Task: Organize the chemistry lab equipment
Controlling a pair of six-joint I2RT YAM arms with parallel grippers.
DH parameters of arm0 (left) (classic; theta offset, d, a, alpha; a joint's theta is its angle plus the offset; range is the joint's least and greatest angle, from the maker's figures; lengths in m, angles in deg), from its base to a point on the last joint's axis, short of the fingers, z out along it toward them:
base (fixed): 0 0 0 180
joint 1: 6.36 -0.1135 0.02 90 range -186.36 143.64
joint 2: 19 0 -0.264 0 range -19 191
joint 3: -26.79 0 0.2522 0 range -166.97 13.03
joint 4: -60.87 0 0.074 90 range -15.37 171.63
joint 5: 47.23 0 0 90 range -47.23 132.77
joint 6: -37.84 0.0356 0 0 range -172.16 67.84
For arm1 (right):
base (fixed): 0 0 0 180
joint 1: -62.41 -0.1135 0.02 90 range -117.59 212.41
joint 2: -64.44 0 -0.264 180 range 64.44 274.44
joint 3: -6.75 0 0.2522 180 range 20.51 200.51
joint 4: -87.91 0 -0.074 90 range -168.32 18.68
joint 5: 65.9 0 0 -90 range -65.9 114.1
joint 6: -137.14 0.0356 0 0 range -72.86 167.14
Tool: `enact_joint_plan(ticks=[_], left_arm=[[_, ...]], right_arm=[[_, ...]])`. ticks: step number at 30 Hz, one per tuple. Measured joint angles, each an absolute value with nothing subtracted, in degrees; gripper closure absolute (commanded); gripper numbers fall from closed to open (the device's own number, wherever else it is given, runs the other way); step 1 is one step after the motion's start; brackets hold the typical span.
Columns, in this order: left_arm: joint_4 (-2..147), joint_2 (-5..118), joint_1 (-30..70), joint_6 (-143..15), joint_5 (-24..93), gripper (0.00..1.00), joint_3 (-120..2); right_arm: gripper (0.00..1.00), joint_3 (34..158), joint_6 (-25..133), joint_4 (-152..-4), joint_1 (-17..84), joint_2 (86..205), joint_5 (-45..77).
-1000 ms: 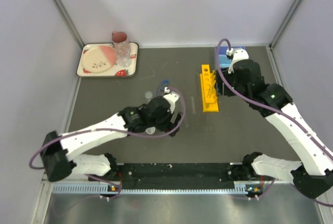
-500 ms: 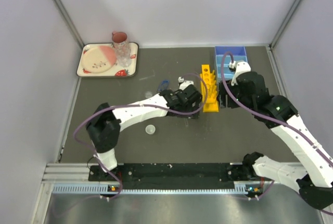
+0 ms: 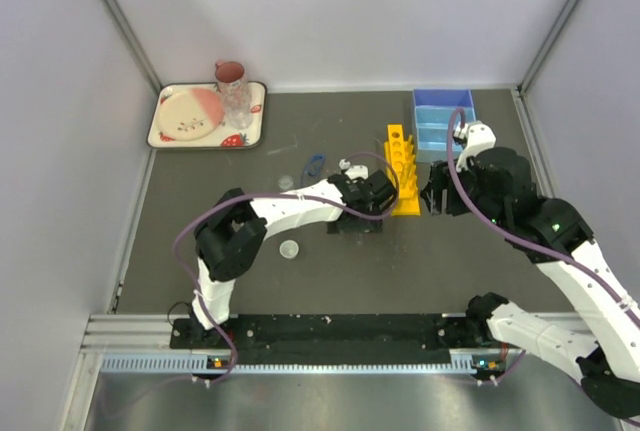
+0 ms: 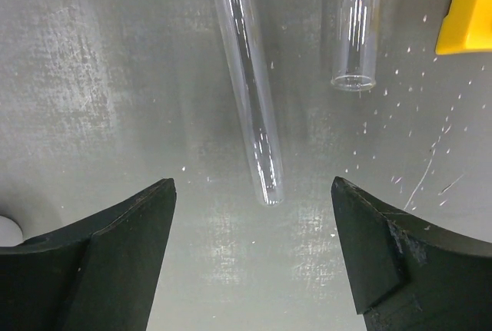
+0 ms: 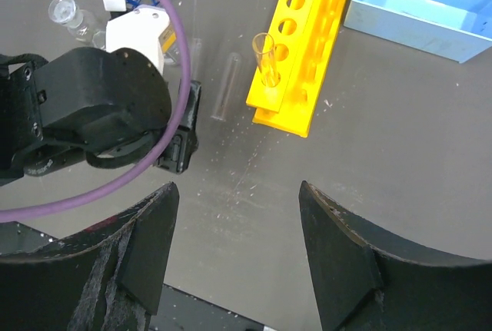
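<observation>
Two thin glass tubes lie on the table just ahead of my left gripper, which hovers open and empty, its tips short of the nearer tube's rounded end. A corner of the yellow holed rack shows at the right. My right gripper is open and empty above bare table, near the rack's front end. One tube stands in the rack. From above, the left gripper sits left of the rack and the right gripper sits on its right.
The blue divided tray stands behind the rack. A small white dish lies front left, with blue goggles and a small clear beaker further back. The strawberry tray with mug and tumbler is far left.
My left arm has come down toward the tubes beside the rack. The right arm has drawn back from the blue tray toward the rack's near end.
</observation>
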State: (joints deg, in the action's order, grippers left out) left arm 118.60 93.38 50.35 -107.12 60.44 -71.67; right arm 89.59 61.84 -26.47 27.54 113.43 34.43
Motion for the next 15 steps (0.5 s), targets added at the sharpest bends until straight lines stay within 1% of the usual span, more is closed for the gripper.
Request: enact_joint_plan(ticks=[3,7,9,10,11,13,14,15], left_arm=[[118.6,94.5,50.1,-108.0,60.5,0.16,-72.5],[118.5,96.2,49.5,-108.7,60.5,0.26,-73.2],[118.5,96.9,49.2,-109.0,60.5,0.28,-73.2],[118.6,97.3,48.9,-109.1,60.5,0.31,-73.2],[118.6,97.5,48.7,-109.1,60.5,0.36,-73.2],[118.5,97.8,48.4,-109.2,60.5,0.41,-73.2],[118.6,97.9,48.2,-109.2,60.5,0.47,-73.2],[118.5,97.9,48.0,-109.2,60.6,0.48,-73.2]], right_arm=[[0.35,89.5,61.8,-26.4,27.5,113.4,33.8],[0.35,89.2,61.8,-26.5,27.5,113.1,33.2],[0.35,89.0,61.7,-26.4,27.5,113.0,33.2],[0.35,88.8,61.7,-26.4,27.5,113.0,33.1],[0.35,88.7,61.7,-26.4,27.5,112.9,33.1],[0.35,88.7,61.7,-26.5,27.5,112.9,33.0],[0.35,88.7,61.7,-26.4,27.5,112.9,33.0],[0.35,88.7,61.7,-26.4,27.5,112.9,33.0]])
